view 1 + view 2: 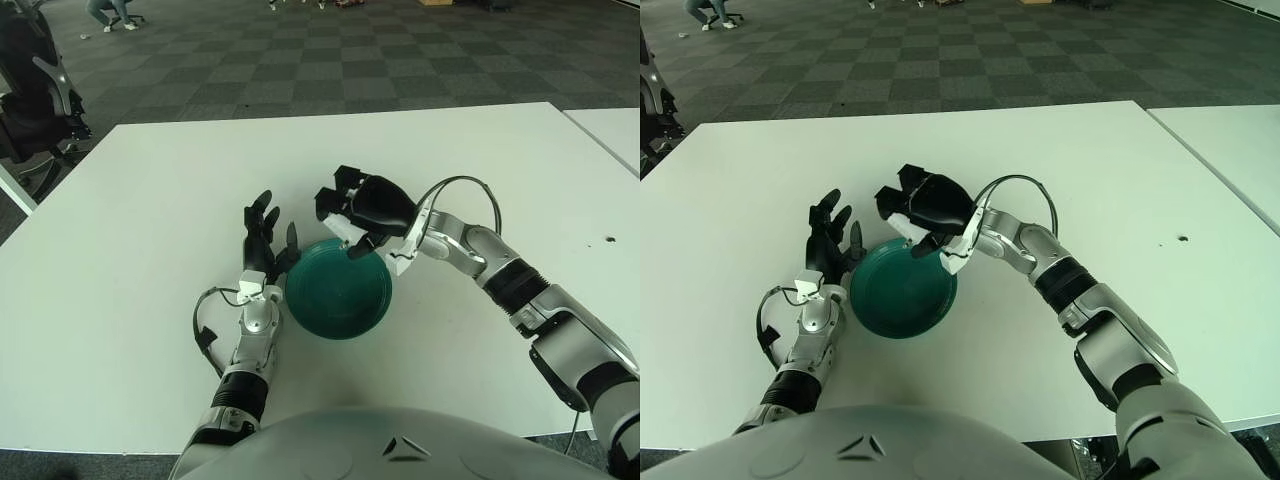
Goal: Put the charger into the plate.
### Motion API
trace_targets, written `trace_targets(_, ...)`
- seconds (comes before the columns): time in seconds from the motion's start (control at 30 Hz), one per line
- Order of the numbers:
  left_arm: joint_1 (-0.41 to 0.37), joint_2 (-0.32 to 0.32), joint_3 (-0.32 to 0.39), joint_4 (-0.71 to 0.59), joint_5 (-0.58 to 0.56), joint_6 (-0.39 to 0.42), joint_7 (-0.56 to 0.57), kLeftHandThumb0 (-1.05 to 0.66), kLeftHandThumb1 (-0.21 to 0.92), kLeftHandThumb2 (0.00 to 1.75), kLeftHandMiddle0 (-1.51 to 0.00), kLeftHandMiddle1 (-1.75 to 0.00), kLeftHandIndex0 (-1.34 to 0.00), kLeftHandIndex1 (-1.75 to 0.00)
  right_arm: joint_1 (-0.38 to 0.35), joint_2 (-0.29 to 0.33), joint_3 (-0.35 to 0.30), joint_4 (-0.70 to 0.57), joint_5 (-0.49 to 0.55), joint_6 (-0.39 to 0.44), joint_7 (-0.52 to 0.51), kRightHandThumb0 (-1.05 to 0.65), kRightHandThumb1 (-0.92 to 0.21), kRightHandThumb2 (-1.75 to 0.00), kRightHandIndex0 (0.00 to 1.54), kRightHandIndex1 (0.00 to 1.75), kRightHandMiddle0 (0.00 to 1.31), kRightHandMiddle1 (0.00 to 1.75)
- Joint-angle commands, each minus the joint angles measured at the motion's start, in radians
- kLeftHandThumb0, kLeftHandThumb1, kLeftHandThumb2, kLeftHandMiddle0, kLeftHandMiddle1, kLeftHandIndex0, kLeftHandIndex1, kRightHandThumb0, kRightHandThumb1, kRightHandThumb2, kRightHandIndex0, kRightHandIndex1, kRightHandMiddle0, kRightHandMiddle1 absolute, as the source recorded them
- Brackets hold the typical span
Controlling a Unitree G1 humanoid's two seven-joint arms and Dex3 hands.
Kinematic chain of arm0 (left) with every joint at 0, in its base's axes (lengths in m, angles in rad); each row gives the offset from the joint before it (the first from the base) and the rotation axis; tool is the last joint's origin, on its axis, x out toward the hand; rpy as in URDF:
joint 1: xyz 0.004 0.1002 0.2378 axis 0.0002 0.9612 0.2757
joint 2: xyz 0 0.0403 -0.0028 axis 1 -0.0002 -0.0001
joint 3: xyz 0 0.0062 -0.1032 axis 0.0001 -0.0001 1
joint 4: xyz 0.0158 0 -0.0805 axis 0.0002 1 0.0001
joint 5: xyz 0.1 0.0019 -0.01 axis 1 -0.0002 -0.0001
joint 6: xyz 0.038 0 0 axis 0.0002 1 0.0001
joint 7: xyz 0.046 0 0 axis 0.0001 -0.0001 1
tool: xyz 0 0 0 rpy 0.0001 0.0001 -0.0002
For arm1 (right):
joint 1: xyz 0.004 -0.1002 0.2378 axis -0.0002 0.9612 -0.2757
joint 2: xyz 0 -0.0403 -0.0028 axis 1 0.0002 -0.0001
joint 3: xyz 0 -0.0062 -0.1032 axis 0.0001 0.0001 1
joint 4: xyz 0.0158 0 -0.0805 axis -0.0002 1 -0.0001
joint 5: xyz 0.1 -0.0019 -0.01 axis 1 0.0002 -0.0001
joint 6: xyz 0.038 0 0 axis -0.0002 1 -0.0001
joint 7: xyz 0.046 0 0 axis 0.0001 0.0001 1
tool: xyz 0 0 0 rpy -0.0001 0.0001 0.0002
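Note:
A dark green plate (340,292) sits on the white table near its front. My right hand (360,208) is curled around a small white charger (343,230), holding it above the plate's far rim. The charger shows as a white block under the black fingers, also in the right eye view (902,221). My left hand (262,240) rests on the table just left of the plate, fingers spread, holding nothing, its thumb close to the plate's left rim.
The white table (150,200) fills most of the view. A second white table (610,130) stands at the right. A dark chair (35,95) stands off the table's far left corner. A small dark mark (611,240) lies at the right.

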State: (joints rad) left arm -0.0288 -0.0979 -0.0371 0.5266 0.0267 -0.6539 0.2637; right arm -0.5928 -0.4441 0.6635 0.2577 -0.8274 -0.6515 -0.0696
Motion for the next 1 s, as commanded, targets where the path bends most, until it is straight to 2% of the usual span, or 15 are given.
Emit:
trace_targets(0.0,0.168,0.037,-0.005,0.267,0.081,-0.089,0.020,-0.80,0.92,0.77,-0.16,-0.50,0.00,-0.96,0.082,-0.030,0.020,-0.208,0.102,0.028,0.222,-0.46,-0.36,-1.26,1.17,1.75,0.58,1.75)
trace_targets(0.1,0.171,0.035,-0.007,0.266,0.066,-0.096,0.001,-0.79,0.92,0.76,-0.16,-0.50,0.00,-0.90,0.109,-0.019,0.033,-0.226,0.126,0.002,0.254,-0.45,-0.42,-1.19,1.17,1.75,0.53,1.75)
trace_targets(0.23,0.173,0.029,-0.006,0.261,0.051,-0.101,-0.017,-0.77,0.92,0.75,-0.15,-0.49,0.00,-0.89,0.087,-0.015,0.047,-0.202,0.116,-0.056,0.282,-0.42,-0.51,-1.07,1.18,1.75,0.46,1.75)
trace_targets(0.43,0.171,0.018,-0.007,0.261,0.042,-0.104,-0.028,-0.73,0.92,0.70,-0.16,-0.48,0.00,-0.89,0.077,0.007,0.087,-0.074,-0.047,-0.116,0.186,-0.40,-0.61,-0.94,1.19,1.75,0.39,1.75)
trace_targets(0.63,0.169,0.008,-0.015,0.250,0.076,-0.111,0.015,-0.71,0.92,0.66,-0.19,-0.41,0.00,-0.76,0.093,0.028,0.098,-0.066,-0.089,-0.107,0.187,-0.39,-0.65,-0.89,1.20,1.75,0.36,1.75)
trace_targets(0.73,0.173,0.005,-0.024,0.236,0.098,-0.108,0.038,-0.71,0.92,0.66,-0.21,-0.37,0.00,-0.71,0.097,0.047,0.122,-0.042,-0.136,-0.118,0.148,-0.39,-0.66,-0.88,1.21,1.75,0.36,1.75)
trace_targets(0.87,0.178,0.003,-0.034,0.214,0.139,-0.093,0.089,-0.71,0.92,0.64,-0.23,-0.35,0.00,-0.72,0.080,0.065,0.161,0.021,-0.220,-0.136,0.050,-0.39,-0.66,-0.88,1.18,1.75,0.36,1.75)
trace_targets(0.97,0.181,0.003,-0.040,0.204,0.162,-0.085,0.120,-0.72,0.92,0.63,-0.24,-0.34,0.00,-0.73,0.066,0.071,0.166,0.059,-0.247,-0.145,-0.010,-0.39,-0.65,-0.89,1.15,1.75,0.36,1.75)
